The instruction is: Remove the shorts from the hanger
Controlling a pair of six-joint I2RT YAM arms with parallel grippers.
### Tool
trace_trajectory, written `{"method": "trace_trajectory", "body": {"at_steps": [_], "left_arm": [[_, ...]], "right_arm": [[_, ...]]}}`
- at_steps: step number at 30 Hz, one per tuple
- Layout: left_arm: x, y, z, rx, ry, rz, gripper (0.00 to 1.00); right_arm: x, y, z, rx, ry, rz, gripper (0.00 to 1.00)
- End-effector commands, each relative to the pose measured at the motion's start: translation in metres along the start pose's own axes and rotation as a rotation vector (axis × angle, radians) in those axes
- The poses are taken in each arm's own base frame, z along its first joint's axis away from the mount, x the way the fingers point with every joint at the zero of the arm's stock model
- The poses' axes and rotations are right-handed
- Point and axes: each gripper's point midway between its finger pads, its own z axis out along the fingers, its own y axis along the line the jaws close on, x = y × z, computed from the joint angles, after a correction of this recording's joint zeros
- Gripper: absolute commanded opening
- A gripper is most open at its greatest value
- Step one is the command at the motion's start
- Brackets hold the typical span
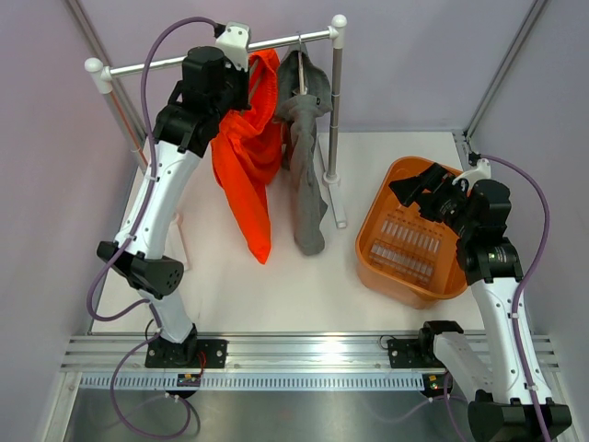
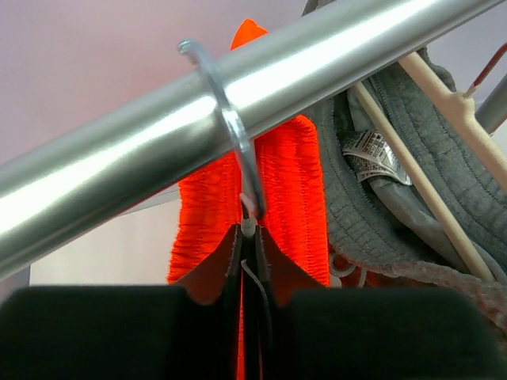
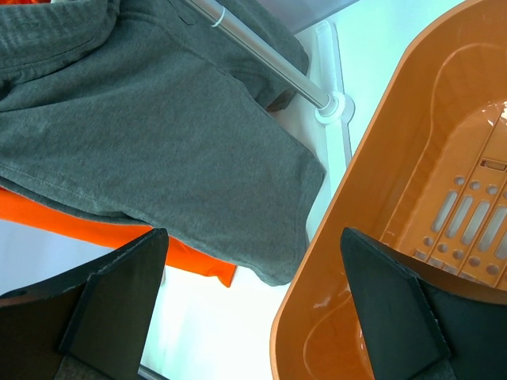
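Note:
The orange-red shorts (image 1: pixel 247 161) hang from the silver rail (image 1: pixel 166 63) on a hanger; the grey shorts (image 1: pixel 308 175) hang just to their right. My left gripper (image 1: pixel 241 81) is up at the rail. In the left wrist view it (image 2: pixel 249 233) is shut on the stem of the metal hanger hook (image 2: pixel 230 119) that loops over the rail (image 2: pixel 119 158), with the orange shorts (image 2: pixel 293 198) behind and the grey shorts (image 2: pixel 372 214) on a cream hanger (image 2: pixel 428 190) to the right. My right gripper (image 1: pixel 409 189) is open and empty over the basket's left rim; it (image 3: pixel 253 233) faces the grey shorts (image 3: pixel 158 134) and the orange hem (image 3: pixel 95 229).
An orange plastic basket (image 1: pixel 377 221) stands at the right, also in the right wrist view (image 3: pixel 372 158). The rack's right post (image 1: pixel 337 101) and white foot (image 1: pixel 337 198) stand between the shorts and the basket. Purple walls close in on both sides.

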Motion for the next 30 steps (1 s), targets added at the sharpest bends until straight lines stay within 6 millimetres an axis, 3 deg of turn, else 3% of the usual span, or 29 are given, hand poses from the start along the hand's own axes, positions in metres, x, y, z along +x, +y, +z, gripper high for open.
{"method": "trace_trajectory", "body": {"at_steps": [1,10,20,30], "left_arm": [[-0.032,0.003,-0.011,-0.037,-0.090,0.023,0.00],[-0.065,0.004,-0.046,-0.057,-0.169,0.038,0.00],[-0.049,0.008,-0.060,-0.083,-0.122,0.037,0.00],[-0.061,0.011,-0.084,-0.079,-0.161,0.035,0.00]], "right_arm": [[-0.018,0.015,-0.001,-0.050,-0.055,-0.031,0.99],[-0.015,0.018,0.001,-0.082,-0.048,-0.041,0.99],[-0.015,0.023,0.001,-0.114,-0.045,-0.052,0.99],[-0.013,0.029,-0.003,-0.144,-0.031,-0.076,0.99]]}}
